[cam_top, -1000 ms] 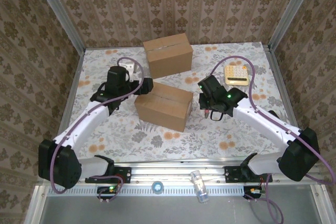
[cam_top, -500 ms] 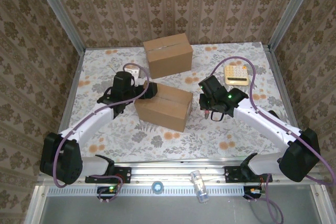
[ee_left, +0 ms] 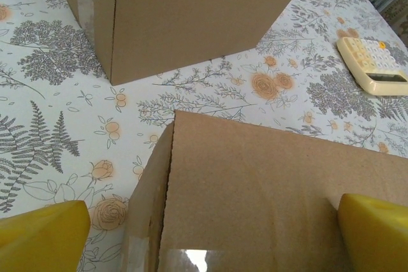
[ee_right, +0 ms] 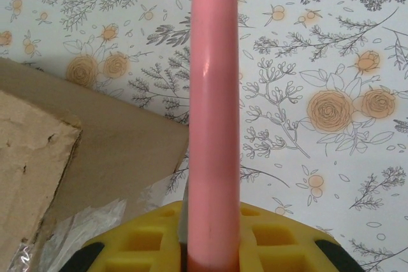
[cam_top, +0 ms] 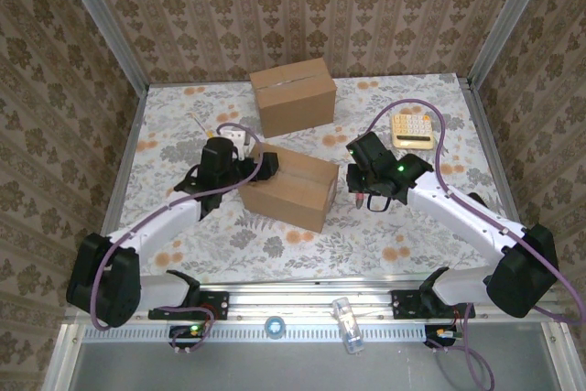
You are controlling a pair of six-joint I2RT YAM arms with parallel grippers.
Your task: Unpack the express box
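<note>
two tools flank the near express box (cam_top: 291, 188): i've slid the left tool (cam_top: 259, 168), wide open and empty, over its left end to brace it while the right tool (cam_top: 359, 191) grips a pink cutter (ee_right: 214, 125).

White arms (cam_top: 156, 215) with black joints, purple cables, yellow fingertips (ee_left: 38, 237).

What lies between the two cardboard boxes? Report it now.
Nothing: the flowered tabletop between the far box and the near box is bare, as the left wrist and top views show.
</note>
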